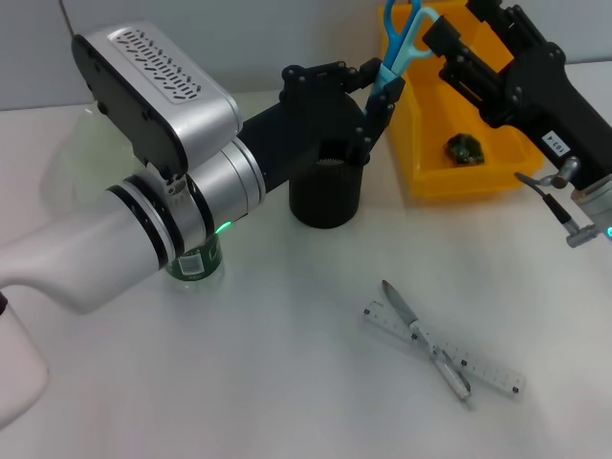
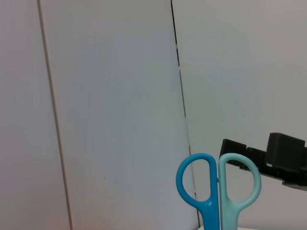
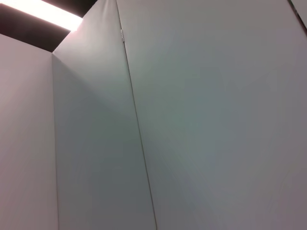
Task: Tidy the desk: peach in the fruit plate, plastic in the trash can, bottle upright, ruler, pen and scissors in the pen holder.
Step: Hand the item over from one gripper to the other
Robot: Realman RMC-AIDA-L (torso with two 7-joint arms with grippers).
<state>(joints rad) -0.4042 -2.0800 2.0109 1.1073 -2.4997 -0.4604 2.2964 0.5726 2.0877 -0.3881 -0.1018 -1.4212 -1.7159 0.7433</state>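
My left gripper (image 1: pixel 380 88) is shut on the blue-handled scissors (image 1: pixel 403 36), held handles-up just above and behind the black mesh pen holder (image 1: pixel 326 191). The left wrist view shows the scissors' handles (image 2: pixel 218 191) against the wall. On the desk, front right, the silver pen (image 1: pixel 425 337) lies across the clear ruler (image 1: pixel 483 365). The bottle (image 1: pixel 195 264) shows only its green label under my left arm. A dark green crumpled piece of plastic (image 1: pixel 465 148) lies in the yellow trash can (image 1: pixel 426 177). My right gripper (image 1: pixel 475 21) hangs over the can. The peach is out of view.
A pale green patch (image 1: pixel 59 153) behind my left arm may be the fruit plate's edge. The left arm's bulk covers most of the desk's left half. The right wrist view shows wall panels and a bright ceiling light.
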